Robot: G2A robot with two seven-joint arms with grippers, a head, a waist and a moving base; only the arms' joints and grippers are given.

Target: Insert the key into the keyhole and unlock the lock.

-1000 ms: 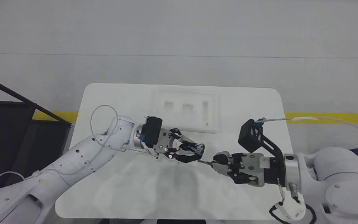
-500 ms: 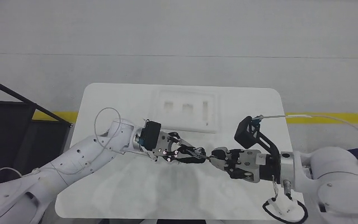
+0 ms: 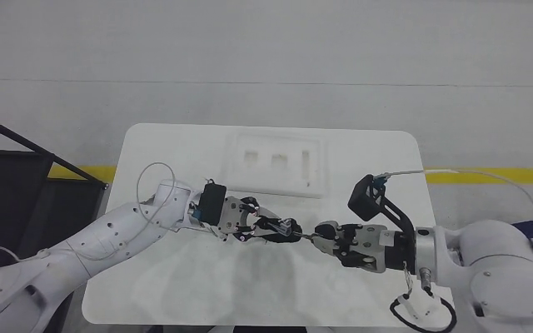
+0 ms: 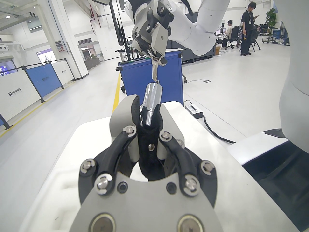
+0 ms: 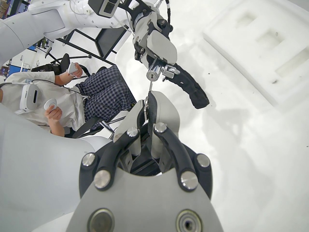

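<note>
The left hand point(image 4: 147, 112) was clenched on the lock point(image 4: 151, 95), gripping the narrow stem of the chrome cylinder. The keyhole face pointed away from that hand, toward the other arm. The right hand point(image 5: 145, 103) was clamped on the head of the key point(image 5: 150, 87), with the blade sticking straight out past its fingertips. The blade's tip met the lock's face at the keyhole; how far it had gone in could not be told. Both hands hung above the counter point(image 3: 166, 158), facing each other, with just the lock and key between them.

A second earlier the key's tip had stood just short of the lock. Since then the right hand had edged in toward the left. The left wrist had drawn back a little and rolled, bringing the lock into line with the key. Half a second earlier the two were already meeting. Beyond the hands, toward the counter's far side, the white foam tray point(image 3: 279, 162) lay where it had been.
</note>
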